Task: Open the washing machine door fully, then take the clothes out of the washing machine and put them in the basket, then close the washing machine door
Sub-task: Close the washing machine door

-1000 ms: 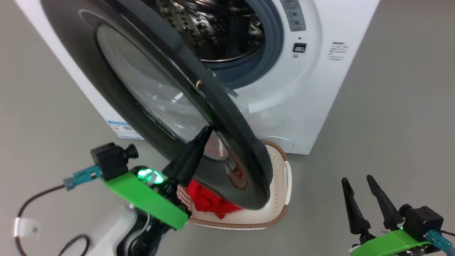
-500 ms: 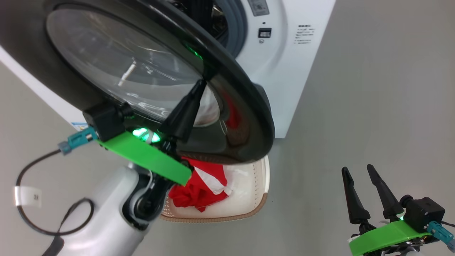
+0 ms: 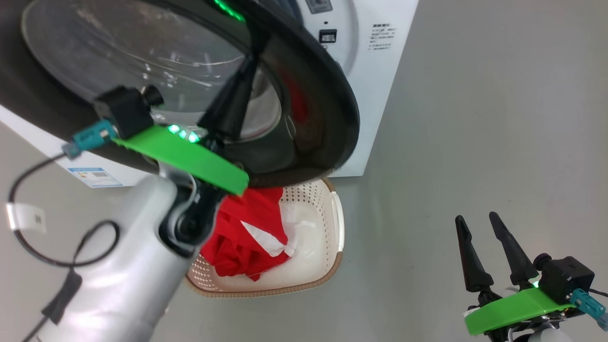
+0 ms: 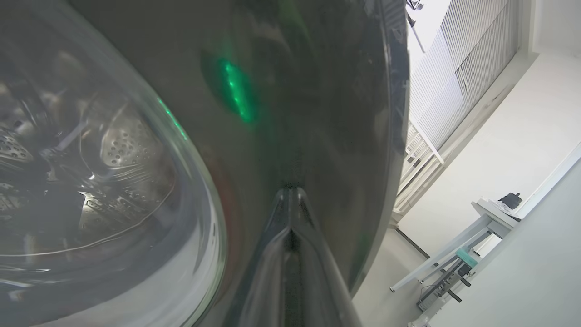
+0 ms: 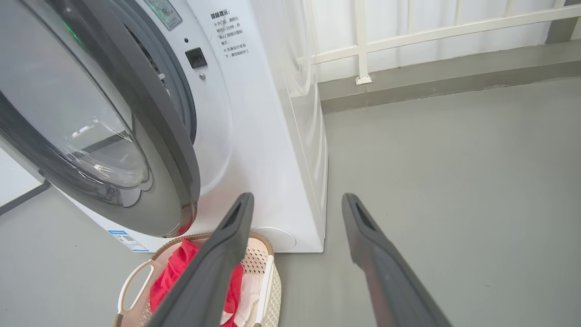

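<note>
The washing machine door (image 3: 327, 99) nearer shut than a second ago, left jaws farther forward against it.

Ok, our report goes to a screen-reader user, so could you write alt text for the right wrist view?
The washing machine door stands ajar on the white washing machine, above a basket holding red clothes. The right gripper, open, rises in the foreground over grey floor.

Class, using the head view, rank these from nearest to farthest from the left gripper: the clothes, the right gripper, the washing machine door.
1. washing machine door: the left gripper touches its black rim.
2. clothes: below its wrist, in the basket.
3. right gripper: far off, lower right.
</note>
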Motion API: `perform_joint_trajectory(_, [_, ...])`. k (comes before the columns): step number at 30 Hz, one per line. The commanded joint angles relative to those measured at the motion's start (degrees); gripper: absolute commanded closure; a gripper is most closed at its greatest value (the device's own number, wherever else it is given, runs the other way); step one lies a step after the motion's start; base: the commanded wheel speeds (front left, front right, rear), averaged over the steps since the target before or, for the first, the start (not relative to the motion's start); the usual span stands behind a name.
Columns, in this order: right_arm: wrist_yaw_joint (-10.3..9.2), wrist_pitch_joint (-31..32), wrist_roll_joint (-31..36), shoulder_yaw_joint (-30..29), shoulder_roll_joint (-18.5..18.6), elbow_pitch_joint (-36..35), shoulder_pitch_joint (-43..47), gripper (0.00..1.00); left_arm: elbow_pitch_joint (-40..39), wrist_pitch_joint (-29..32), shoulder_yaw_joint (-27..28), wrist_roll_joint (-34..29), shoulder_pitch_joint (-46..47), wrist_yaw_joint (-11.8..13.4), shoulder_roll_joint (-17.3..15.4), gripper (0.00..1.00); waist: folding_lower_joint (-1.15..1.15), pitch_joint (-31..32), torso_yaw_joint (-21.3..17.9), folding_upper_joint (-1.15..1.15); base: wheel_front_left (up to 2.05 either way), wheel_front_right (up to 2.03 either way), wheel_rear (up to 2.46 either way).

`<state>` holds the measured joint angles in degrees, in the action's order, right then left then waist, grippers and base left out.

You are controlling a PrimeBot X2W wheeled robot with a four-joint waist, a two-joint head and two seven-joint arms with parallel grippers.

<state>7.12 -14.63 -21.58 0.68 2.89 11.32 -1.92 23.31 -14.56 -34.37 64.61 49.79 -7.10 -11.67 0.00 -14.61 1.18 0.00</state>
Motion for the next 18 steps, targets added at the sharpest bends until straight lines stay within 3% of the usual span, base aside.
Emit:
perform_joint_trajectory(1, [0.36,-0.4,-0.3,1.2,0.0,-1.3,-1.5,0.0,-0.4,-0.4,2.5,0.3,3.3,-0.4,-0.9,1.0,0.0,-0.3,-0.4,0.0,0.0,0.0,0.0])
perform_joint_trajectory(18, [0.36,-0.4,-0.6,1.2,0.0,-1.1,-1.4,0.0,4.7,-0.4,3.5,2.0,6.2,-0.4,-0.1,1.0,0.0,0.3,-1.5,0.0,0.0,0.0,0.0])
